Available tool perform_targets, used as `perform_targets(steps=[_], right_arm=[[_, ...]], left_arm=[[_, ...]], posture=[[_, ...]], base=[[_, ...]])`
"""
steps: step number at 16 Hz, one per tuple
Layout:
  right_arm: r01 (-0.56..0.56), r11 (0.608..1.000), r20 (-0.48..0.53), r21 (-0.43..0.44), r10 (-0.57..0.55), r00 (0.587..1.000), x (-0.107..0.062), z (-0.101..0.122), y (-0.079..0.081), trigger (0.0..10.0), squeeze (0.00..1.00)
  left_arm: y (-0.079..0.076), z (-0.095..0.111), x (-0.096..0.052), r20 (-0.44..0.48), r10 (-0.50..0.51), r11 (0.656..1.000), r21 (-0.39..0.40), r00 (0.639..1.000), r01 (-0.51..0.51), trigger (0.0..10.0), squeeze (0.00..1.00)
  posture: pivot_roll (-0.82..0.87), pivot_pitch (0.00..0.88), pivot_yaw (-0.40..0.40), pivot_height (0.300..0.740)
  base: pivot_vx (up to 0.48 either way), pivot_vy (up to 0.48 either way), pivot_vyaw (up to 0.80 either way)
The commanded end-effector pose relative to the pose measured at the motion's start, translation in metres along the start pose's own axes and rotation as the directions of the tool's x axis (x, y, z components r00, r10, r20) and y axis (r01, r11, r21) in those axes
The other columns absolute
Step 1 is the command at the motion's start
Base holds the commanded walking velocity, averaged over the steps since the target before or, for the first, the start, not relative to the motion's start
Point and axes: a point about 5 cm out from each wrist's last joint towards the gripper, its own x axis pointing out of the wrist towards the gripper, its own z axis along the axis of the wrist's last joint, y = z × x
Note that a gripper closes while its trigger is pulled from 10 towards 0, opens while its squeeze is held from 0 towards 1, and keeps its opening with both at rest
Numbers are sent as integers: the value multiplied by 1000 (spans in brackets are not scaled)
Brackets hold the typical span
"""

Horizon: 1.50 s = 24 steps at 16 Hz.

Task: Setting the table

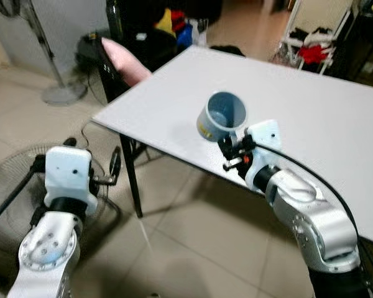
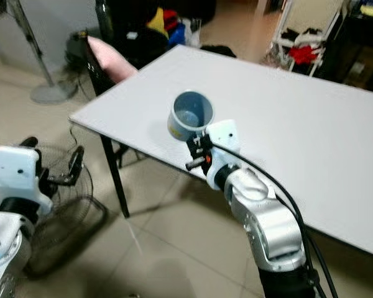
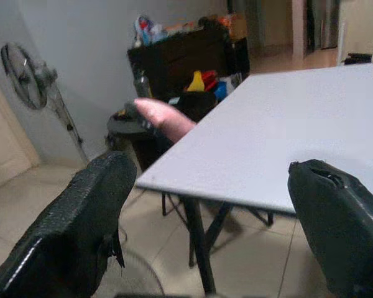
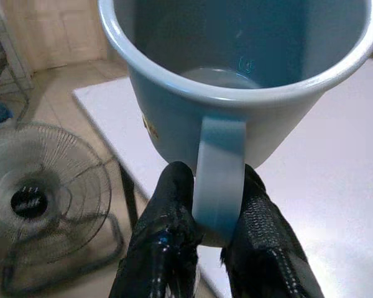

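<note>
Pinching the handle of the blue mug [image 4: 236, 81] from both sides, your right gripper [image 4: 214, 230] has its two black fingers closed tightly on it, with the handle between them. The mug hangs over the near edge of the white table [image 1: 311, 105], tilted so that its open mouth faces up toward the head camera; its bottom is well clear of the tabletop. Your left gripper [image 3: 217, 217] is wide open and holds nothing; it waits raised above table height beside the table's near corner, above the floor and the floor fan [image 1: 12, 180] lying there. A pink cushion [image 1: 124, 59] rests on a dark chair at the table's far corner. I judge the task is only at its start: you have no piece set on the table, and this mug must yet be stood upright and released.
</note>
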Motion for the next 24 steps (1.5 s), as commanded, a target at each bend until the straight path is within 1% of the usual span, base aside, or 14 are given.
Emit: perform_targets(steps=[1,6,9,12,17,18,19,20,22,23,24], right_arm=[[46,999,13,0,-46,999,-3,2,-10,10000,0],[37,999,-5,-15,-37,999,-1,0,-8,10000,0],[51,998,-13,-31,-52,999,2,0,-10,10000,0],[72,996,-25,-45,-73,997,2,0,-14,10000,0],[138,989,-89,-59,-143,986,-8,-6,-22,10000,0],[136,989,-93,-55,-140,986,-5,-6,-22,10000,0],[136,989,-93,-55,-140,986,-5,-6,-22,10000,0],[127,990,-100,-62,-133,986,0,-4,-24,10000,0],[75,993,-142,-94,-88,986,5,-3,-25,10000,0],[29,992,-176,-123,-51,983,9,-2,-26,10000,0],[25,991,-184,-128,-48,982,12,-1,-28,10000,0]], left_arm=[[-6,3,0,15,-40,999,-1,999,40,10000,0],[-12,1,0,10,-78,997,-4,997,78,10000,0],[-16,0,1,9,-99,995,-13,995,99,10000,0],[-20,-2,0,7,-119,993,-18,993,119,10000,0],[-29,-5,6,9,-192,981,-35,981,192,10000,0],[-33,-5,9,15,-229,972,-51,973,229,10000,0],[-33,-5,9,15,-229,972,-51,973,229,10000,0],[-35,-5,11,16,-253,966,-41,967,254,10000,0],[-35,-4,12,32,-285,957,-44,958,286,10000,0],[-35,-4,12,32,-313,948,-57,949,314,10000,0],[-36,-4,12,34,-333,940,-64,942,335,10000,0]], posture=[[7,0,25,740],[5,0,30,740],[2,0,22,740],[5,0,16,740],[-41,0,44,740],[-49,0,47,740],[-49,0,47,740],[-55,0,49,740],[-61,0,55,740],[-66,0,62,740],[-66,0,63,740]], base=[[401,0,0],[401,0,0],[399,0,-800],[394,0,-154],[377,0,0],[0,0,0],[0,0,0],[0,0,0],[0,0,0],[0,0,0],[0,0,0]])
